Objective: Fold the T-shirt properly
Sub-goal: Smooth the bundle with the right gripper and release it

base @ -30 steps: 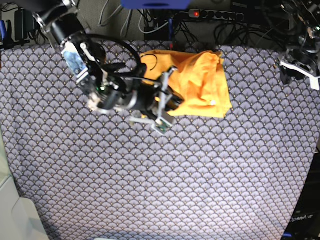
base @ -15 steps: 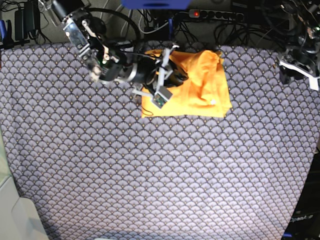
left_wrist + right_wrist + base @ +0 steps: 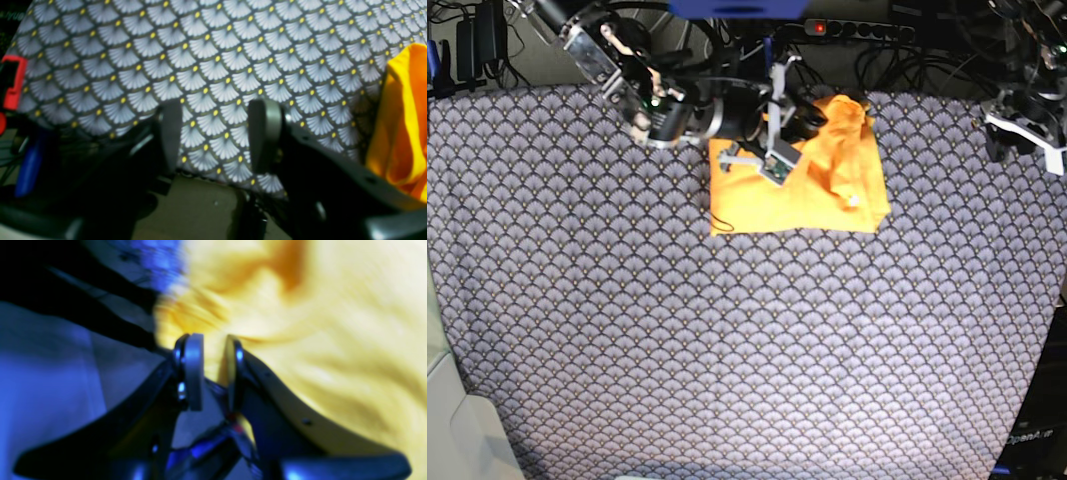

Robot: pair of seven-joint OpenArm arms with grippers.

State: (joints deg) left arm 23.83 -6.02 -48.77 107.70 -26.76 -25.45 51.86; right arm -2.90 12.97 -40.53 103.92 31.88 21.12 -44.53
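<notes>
Lying at roughly twelve o'clock on the table, near its far edge, the T-shirt (image 3: 802,185) rests as a folded orange-yellow bundle on the fan-patterned cloth (image 3: 727,340). Its near edge runs fairly straight; the corner toward one o'clock is bunched and raised into a loose peak.

The right arm reaches in from about eleven o'clock. The right gripper (image 3: 805,118) sits over the far part of the T-shirt. In the right wrist view the right gripper (image 3: 213,370) has its jaws a narrow gap apart, with yellow fabric showing between them and spreading beyond the tips. That view is badly blurred, so whether the pads actually pinch the fabric cannot be told. A dark cable crosses the upper left of that view.

The left gripper (image 3: 1023,125) is off at about two o'clock, at the table's far right edge, well apart from the T-shirt. In the left wrist view the left gripper (image 3: 215,133) has its jaws standing apart with nothing between them; only patterned cloth shows through the gap. The edge of the T-shirt (image 3: 402,120) appears at that view's right margin, clear of the fingers (image 3: 263,133).

A power strip (image 3: 857,30) with a lit red switch and tangled cables lie beyond the table at twelve o'clock.
</notes>
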